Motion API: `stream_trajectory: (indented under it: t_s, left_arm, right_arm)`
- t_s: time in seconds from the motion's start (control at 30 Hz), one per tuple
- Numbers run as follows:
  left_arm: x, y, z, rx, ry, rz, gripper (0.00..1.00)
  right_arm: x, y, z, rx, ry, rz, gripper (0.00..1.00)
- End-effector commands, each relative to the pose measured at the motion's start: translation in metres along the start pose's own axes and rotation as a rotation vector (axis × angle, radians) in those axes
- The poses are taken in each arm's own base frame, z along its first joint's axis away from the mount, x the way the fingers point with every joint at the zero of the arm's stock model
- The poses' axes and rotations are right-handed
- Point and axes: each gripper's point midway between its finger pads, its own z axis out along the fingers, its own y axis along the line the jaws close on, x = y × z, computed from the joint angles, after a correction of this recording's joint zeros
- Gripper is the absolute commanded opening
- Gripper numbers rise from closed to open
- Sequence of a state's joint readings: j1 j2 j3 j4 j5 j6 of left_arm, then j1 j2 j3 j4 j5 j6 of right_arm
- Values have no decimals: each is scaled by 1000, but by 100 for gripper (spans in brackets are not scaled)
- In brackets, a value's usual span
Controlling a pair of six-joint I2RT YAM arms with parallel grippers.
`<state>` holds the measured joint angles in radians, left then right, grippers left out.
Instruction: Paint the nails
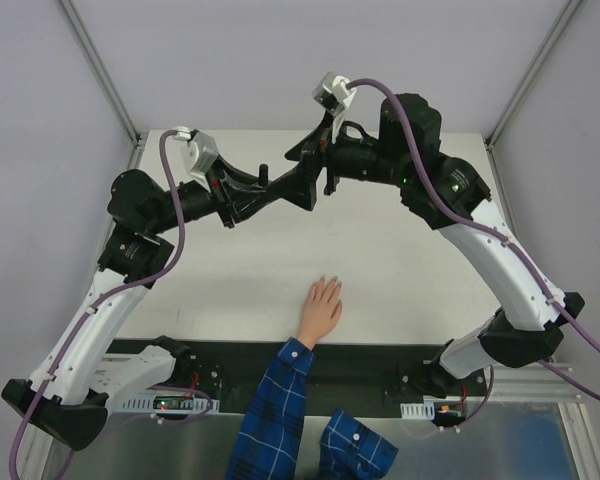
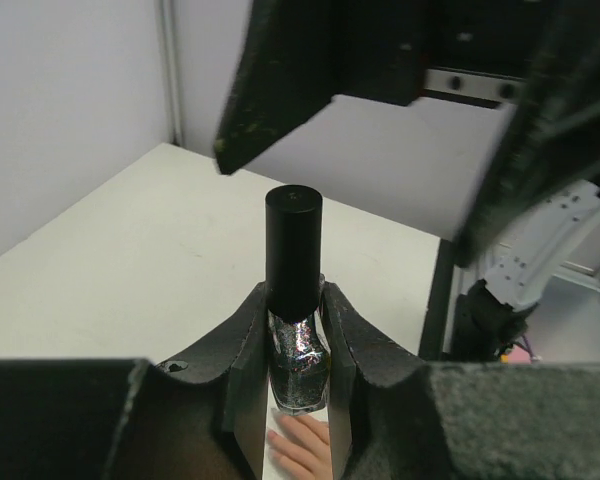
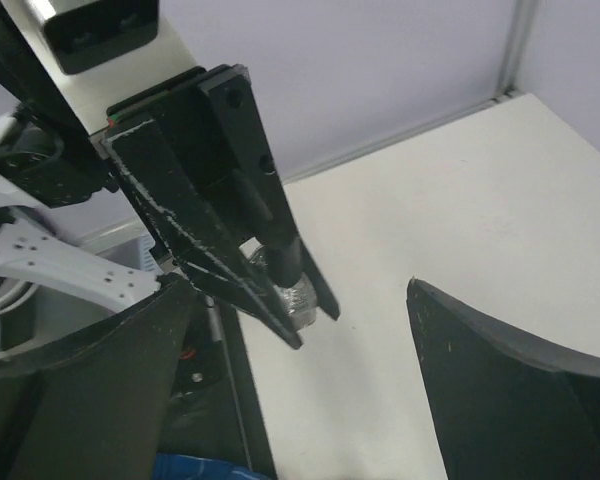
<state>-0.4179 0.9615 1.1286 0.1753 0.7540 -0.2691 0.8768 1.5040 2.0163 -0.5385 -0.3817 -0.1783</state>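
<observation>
Nails (image 1: 326,284) far-facing, hand (image 1: 322,306) lengthwise front-to-back; left fingers (image 2: 245,345) tight on bottle (image 2: 295,300); right fingers (image 3: 500,385) apart

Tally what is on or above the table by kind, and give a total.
Robot arms: 2, the left arm and the right arm
Nail polish bottle: 1, clamped in the left pincer
Human hand: 1, flat on the table
Total: 4
</observation>
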Motion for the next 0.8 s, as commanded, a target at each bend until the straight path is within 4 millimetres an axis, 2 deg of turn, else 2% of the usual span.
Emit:
stream_trajectory:
  t_s: [0.0, 0.1, 0.3, 0.43, 0.5, 0.63, 0.7, 0.77]
  left_arm:
    - [-8, -43, -14, 174, -8, 22, 0]
    - [-7, -53, -19, 205, -2, 13, 0]
    - [-3, -52, -19, 204, 6, -15, 0]
    - [-3, -51, -16, 218, 18, -23, 0]
    - [-4, -51, -15, 223, 22, -26, 0]
    - [-6, -52, -12, 239, 29, -26, 0]
    - [-6, -52, -12, 243, 30, -25, 0]
    - [-6, -52, -12, 246, 31, -24, 0]
  right_arm:
    - [-23, 41, -12, -363, -60, 80, 84]
    - [-26, 46, -11, -444, -65, 68, 74]
    - [-24, 49, -9, -473, -55, 98, 73]
    - [-19, 49, -5, -465, -48, 100, 69]
    - [-18, 49, -2, -456, -43, 92, 62]
    - [-2, 42, 6, -399, 8, 68, 59]
    - [0, 38, 9, -376, 11, 56, 54]
    - [1, 34, 10, -354, 15, 50, 52]
